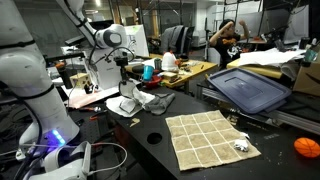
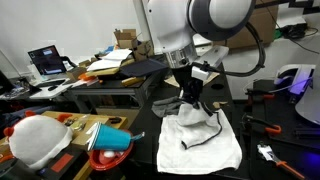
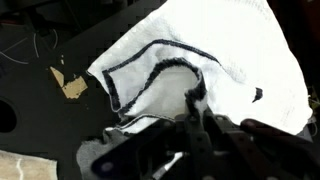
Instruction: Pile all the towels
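A white towel with a dark stripe point(image 2: 205, 140) lies crumpled on the black table; it also shows in an exterior view point(image 1: 124, 106) and in the wrist view point(image 3: 240, 60). My gripper point(image 3: 195, 97) is raised above the table with the fingers pinched together on a fold of the white cloth; it shows in both exterior views point(image 1: 126, 88) point(image 2: 192, 100). A grey towel point(image 1: 157, 100) lies bunched right beside the white one. A tan checked towel point(image 1: 207, 140) lies flat, apart, toward the table's front.
A small object point(image 1: 240, 147) sits on the tan towel's corner. An orange ball point(image 1: 307, 148) lies near the table edge. A blue bin lid point(image 1: 250, 90) stands behind. A brown scrap point(image 3: 72, 88) lies on the table. A blue cup point(image 2: 112, 138) and clutter sit alongside.
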Robot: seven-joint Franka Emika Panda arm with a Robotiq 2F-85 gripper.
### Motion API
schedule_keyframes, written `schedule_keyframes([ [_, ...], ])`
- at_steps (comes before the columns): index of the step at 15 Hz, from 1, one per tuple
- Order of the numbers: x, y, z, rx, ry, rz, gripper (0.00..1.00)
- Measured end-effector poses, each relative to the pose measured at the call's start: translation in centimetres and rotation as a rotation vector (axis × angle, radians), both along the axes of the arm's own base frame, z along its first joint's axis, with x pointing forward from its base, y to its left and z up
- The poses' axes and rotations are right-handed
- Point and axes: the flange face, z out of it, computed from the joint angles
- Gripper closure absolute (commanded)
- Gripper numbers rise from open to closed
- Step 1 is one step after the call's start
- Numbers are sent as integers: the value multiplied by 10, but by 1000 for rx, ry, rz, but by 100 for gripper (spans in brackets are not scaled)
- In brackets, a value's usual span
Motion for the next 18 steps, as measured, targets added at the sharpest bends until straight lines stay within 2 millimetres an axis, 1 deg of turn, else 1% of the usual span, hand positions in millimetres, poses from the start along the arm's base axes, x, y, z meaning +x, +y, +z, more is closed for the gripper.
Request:
schedule_keyframes([
  [3, 5, -2, -7, 2, 17, -12, 98],
  [7, 12, -8, -8, 5, 17, -30, 98],
  [15, 17, -15, -10, 5, 21, -50, 98],
  [16, 17, -17, -10, 4, 21, -52, 69],
  [17, 18, -18, -11, 3, 23, -55, 67],
  [18, 18, -20, -12, 2, 25, -58, 61],
])
